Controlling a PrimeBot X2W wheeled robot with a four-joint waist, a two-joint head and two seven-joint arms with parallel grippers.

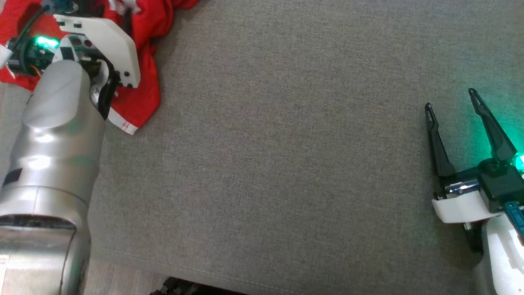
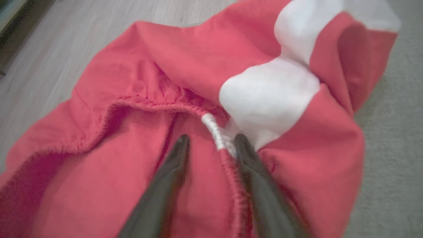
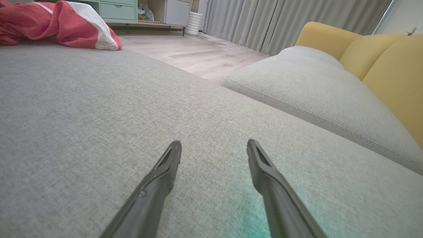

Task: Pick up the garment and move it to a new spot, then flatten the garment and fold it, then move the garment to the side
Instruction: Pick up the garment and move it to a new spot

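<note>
The garment (image 1: 143,94) is a crumpled red piece with white panels, lying at the far left corner of the grey cushion. My left arm reaches over it, so its fingers are hidden in the head view. In the left wrist view the garment (image 2: 138,66) lies close under my left gripper (image 2: 211,142). Its two fingers stand apart on either side of the gathered elastic waistband (image 2: 228,158), pressing into the cloth. My right gripper (image 1: 450,100) rests open at the right, just above bare cushion, far from the garment (image 3: 66,26). Nothing lies between the fingers of my right gripper (image 3: 214,147).
The grey cushion (image 1: 286,164) spreads between the arms, with its front seam (image 1: 229,274) near me. A second grey cushion (image 3: 314,89) with a yellow backrest (image 3: 380,56) lies off to the right. Wooden floor (image 3: 198,53), a cabinet (image 3: 119,10) and curtains (image 3: 264,19) are beyond.
</note>
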